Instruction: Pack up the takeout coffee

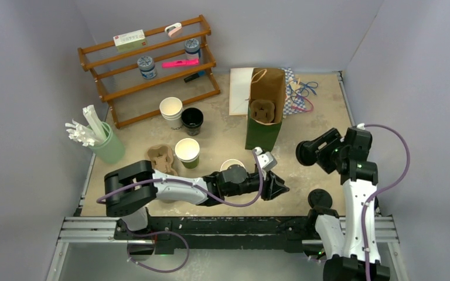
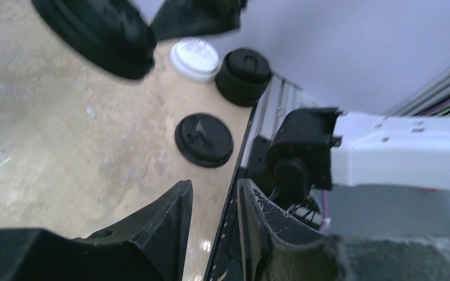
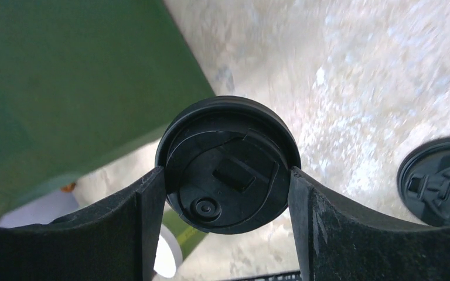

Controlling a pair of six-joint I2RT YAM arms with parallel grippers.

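My right gripper (image 3: pixel 227 175) is shut on a round black sip lid (image 3: pixel 222 146) and holds it above the table, just right of the green paper bag (image 1: pixel 263 132). In the top view the lid (image 1: pixel 305 154) hangs at the right gripper (image 1: pixel 319 151). A paper cup (image 1: pixel 232 167) with a white inside stands uncovered behind my left arm's wrist; its green side and white rim (image 3: pixel 173 249) show below the lid. My left gripper (image 2: pixel 214 184) is held well up over the near table edge, its jaws a narrow gap apart with nothing between them.
A lidless green cup (image 1: pixel 187 152), a white cup (image 1: pixel 171 110) and a black cup (image 1: pixel 192 120) stand mid-table beside a cardboard carrier (image 1: pixel 161 158). The bag holds another carrier (image 1: pixel 262 110). Loose lids lie near the right base: black (image 2: pixel 204 139), white (image 2: pixel 194 58), a black stack (image 2: pixel 244 76).
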